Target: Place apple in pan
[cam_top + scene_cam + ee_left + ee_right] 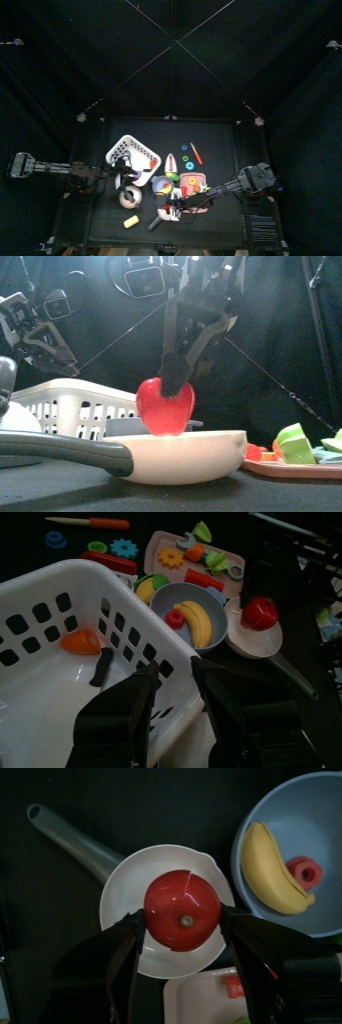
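The right gripper has its jaws closed on either side of the red apple, holding it just above the bowl of the white pan. From the front, the apple is mostly above the pan, its bottom hidden behind the rim, so whether it already touches the pan's floor cannot be told. The pan's grey handle runs out toward the left along the counter.

Just beside the pan is a blue bowl holding a banana and a small red ring-shaped piece. A tray of toy food lies beyond the bowl.

The left gripper hangs over the white basket, its jaws a little apart with nothing between them. Inside the basket lies an orange piece, possibly a toy vegetable, next to a dark object. From above, the basket sits on the left side of the counter, well apart from the pan
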You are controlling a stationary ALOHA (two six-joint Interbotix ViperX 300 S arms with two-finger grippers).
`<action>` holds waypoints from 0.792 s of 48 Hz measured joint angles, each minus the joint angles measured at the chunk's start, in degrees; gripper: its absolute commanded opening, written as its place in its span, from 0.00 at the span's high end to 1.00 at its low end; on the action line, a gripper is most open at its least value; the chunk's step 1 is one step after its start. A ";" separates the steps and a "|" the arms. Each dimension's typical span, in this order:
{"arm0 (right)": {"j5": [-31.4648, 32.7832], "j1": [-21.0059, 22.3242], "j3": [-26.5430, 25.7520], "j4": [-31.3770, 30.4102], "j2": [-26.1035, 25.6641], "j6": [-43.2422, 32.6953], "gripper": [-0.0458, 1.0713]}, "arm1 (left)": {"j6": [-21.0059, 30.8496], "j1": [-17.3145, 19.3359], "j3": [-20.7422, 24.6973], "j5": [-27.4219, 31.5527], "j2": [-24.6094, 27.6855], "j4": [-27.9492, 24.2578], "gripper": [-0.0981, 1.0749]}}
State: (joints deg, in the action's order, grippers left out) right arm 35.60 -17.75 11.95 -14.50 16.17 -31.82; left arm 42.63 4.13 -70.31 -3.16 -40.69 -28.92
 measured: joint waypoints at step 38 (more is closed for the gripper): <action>4.57 -0.09 -2.64 3.25 3.43 0.09 0.25 | 0.00 0.18 -0.18 0.00 0.09 0.00 0.28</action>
State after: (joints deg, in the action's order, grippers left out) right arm 40.17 -17.84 9.32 -11.25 19.60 -31.73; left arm 42.63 4.31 -70.49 -3.16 -40.61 -28.92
